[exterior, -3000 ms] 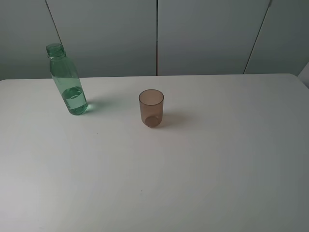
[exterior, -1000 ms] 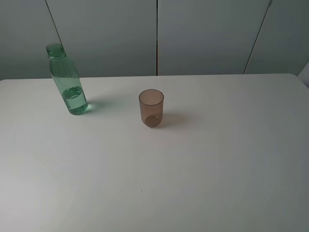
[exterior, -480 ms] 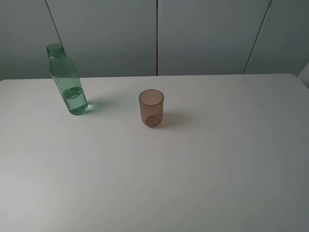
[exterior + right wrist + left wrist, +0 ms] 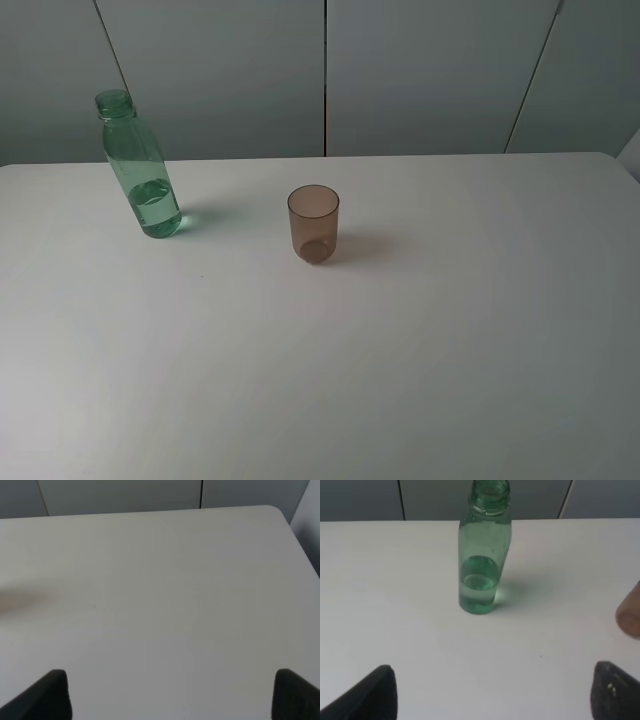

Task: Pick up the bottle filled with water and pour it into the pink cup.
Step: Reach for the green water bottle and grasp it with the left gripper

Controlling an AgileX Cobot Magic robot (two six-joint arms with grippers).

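The bottle (image 4: 141, 175) stands uncapped on the surface (image 4: 420, 340), well apart from the pink cup (image 4: 313, 224) — light, part-full, likely slick and squeezable, so grasp its mid-body gently. Left gripper (image 4: 492, 692) spread wide, facing it; right gripper (image 4: 170, 695) also wide, empty

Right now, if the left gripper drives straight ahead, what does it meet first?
Probably the bottle, upright and roughly centred ahead of the open left gripper, with bare table between; the cup is off-line.

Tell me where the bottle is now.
In the exterior high view the bottle stands far left on the table, left of the pink cup and apart from it.
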